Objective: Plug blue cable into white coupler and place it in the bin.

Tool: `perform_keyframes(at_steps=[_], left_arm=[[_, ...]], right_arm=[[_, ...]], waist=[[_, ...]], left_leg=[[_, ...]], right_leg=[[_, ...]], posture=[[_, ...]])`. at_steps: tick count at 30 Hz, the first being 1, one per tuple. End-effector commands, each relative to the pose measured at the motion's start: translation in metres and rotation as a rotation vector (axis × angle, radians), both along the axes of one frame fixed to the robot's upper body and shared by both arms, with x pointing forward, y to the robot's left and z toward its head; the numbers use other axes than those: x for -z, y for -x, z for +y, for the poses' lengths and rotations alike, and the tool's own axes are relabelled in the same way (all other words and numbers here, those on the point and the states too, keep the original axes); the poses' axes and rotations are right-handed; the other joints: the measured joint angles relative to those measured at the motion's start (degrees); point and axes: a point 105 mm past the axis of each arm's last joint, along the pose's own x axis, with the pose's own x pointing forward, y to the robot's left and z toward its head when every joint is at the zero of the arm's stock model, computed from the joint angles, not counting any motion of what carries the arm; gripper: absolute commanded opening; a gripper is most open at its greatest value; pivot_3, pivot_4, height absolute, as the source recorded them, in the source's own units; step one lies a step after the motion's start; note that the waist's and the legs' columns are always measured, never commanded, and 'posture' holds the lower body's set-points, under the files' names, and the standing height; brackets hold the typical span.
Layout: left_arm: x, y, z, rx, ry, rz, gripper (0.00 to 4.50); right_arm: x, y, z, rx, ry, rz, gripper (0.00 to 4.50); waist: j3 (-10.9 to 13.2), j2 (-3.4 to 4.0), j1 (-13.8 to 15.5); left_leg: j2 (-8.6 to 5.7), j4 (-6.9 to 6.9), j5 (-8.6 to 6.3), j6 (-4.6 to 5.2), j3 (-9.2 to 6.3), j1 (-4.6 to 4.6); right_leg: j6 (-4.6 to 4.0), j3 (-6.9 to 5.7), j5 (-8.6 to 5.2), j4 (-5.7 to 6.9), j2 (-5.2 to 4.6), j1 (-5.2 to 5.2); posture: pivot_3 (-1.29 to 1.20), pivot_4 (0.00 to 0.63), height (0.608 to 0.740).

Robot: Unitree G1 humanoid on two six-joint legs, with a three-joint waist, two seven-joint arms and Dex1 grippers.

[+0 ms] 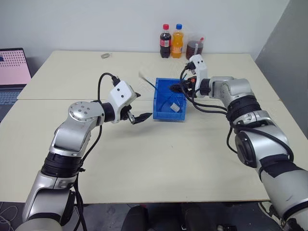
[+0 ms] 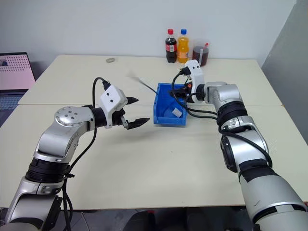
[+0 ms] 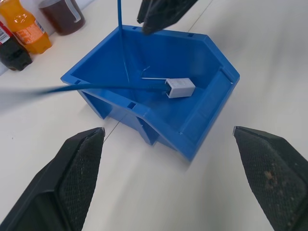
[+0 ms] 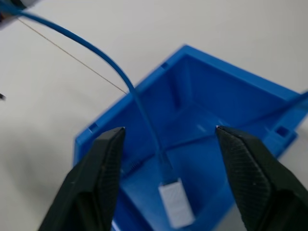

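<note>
The blue cable [image 3: 96,87] is seen plugged into the white coupler [image 3: 180,87], and the joined pair lies inside the bin [image 1: 160,113] at the table's [image 1: 159,168] centre. The coupler rests on the bin floor; from it the cable's long axis runs up over the bin's rim toward 10 o'clock in the head views, its free end standing clear above the tabletop. The cable is thin and light blue; the coupler is a small pale block.

The left gripper [image 1: 136,107] is held at 9 o'clock of the bin, just beside its wall, pointing toward it and slightly downward, with its fingers spread wide and nothing between them. The right gripper [image 4: 168,178] is poised over the bin's far side at 12 to 1 o'clock, angled down into it, jaws parted above the coupler and holding nothing.

Two bottles [image 1: 177,42] and a cup of dark drink are seen at the table's far edge.
</note>
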Motion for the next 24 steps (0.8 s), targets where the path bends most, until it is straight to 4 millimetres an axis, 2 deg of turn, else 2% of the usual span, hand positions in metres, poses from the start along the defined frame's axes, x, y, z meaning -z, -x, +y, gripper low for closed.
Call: perform_keyframes(at_steps=[1, 2, 3, 7, 10, 13, 15, 17, 21, 24], left_arm=[[-0.015, -0.001, 0.0, -0.019, 0.004, -0.059, 4.5], [-0.015, -0.002, 0.001, -0.028, 0.009, -0.058, 4.5], [-0.015, -0.002, 0.003, -0.039, 0.014, -0.056, 4.5], [-0.016, -0.008, 0.022, -0.154, 0.078, -0.061, 4.5], [-0.017, -0.008, 0.056, -0.308, 0.117, -0.064, 4.5], [-0.02, 0.0, 0.086, -0.402, 0.105, -0.072, 4.5], [-0.026, 0.005, 0.1, -0.435, 0.113, -0.078, 4.5], [-0.031, 0.009, 0.112, -0.456, 0.131, -0.061, 4.5], [-0.033, 0.015, 0.12, -0.445, 0.151, -0.019, 4.5], [-0.029, 0.016, 0.117, -0.413, 0.158, 0.026, 4.5]], right_arm=[[-0.041, -0.007, -0.013, 0.03, 0.009, -0.155, 4.21], [-0.043, -0.008, -0.016, 0.036, 0.007, -0.17, 4.44], [-0.045, -0.008, -0.019, 0.037, 0.012, -0.189, 4.49], [-0.058, 0.001, -0.03, -0.011, -0.019, -0.297, 4.49], [-0.044, 0.039, -0.048, -0.092, -0.001, -0.358, 4.49], [-0.024, 0.083, -0.065, -0.126, -0.018, -0.32, 4.49], [-0.015, 0.109, -0.075, -0.148, -0.018, -0.296, 4.49], [-0.01, 0.125, -0.084, -0.144, -0.027, -0.264, 4.49], [-0.015, 0.144, -0.089, -0.176, -0.062, -0.223, 4.49], [-0.02, 0.14, -0.09, -0.169, -0.053, -0.222, 4.49]], waist=[[0.0, 0.0, -0.02], [0.0, 0.0, -0.02], [0.0, 0.0, -0.01], [0.0, 0.0, 0.01], [-0.03, -0.04, 0.39], [-0.02, -0.02, 1.28], [0.04, 0.04, 1.42], [0.07, 0.05, 1.47], [0.09, -0.01, 1.14], [0.12, -0.05, 1.14]], left_leg=[[0.0, 0.01, 0.0, 0.0, -0.01, 0.0], [0.0, 0.01, 0.0, 0.0, -0.01, 0.01], [0.01, 0.01, 0.0, 0.0, -0.01, 0.02], [0.03, 0.01, 0.0, 0.0, -0.02, 0.01], [0.09, 0.0, 0.0, 0.0, -0.12, -0.03], [0.12, -0.06, -0.01, -0.01, -0.22, -0.13], [0.14, -0.01, -0.01, -0.02, -0.32, -0.2], [0.05, 0.06, 0.0, -0.02, -0.28, -0.21], [0.0, 0.13, -0.01, -0.01, -0.15, 0.25], [0.01, 0.14, 0.05, 0.07, -0.07, 0.56]], right_leg=[[0.0, 0.0, 0.0, 0.02, 0.0, 0.0], [0.0, -0.01, 0.0, 0.03, 0.0, 0.0], [0.0, -0.01, 0.0, 0.04, 0.0, 0.0], [0.0, 0.02, 0.0, 0.03, 0.0, 0.0], [0.0, 0.04, 0.0, -0.03, -0.14, 0.05], [0.0, 0.01, -0.02, -0.05, -0.17, 0.0], [-0.03, -0.08, -0.04, -0.04, -0.19, -0.02], [-0.03, -0.07, -0.04, 0.04, -0.21, -0.07], [0.1, -0.15, 0.03, 0.0, 0.0, 0.35], [0.38, -0.09, -0.02, 0.0, 0.05, 0.58]], posture=[[0.0, 0.15, 0.74], [0.0, 0.15, 0.74], [0.0, 0.15, 0.74], [0.0, 0.15, 0.74], [0.0, 0.15, 0.74], [0.0, 0.15, 0.74], [0.0, 0.15, 0.74], [0.0, 0.15, 0.74], [0.0, 0.15, 0.74], [0.0, 0.15, 0.74]])
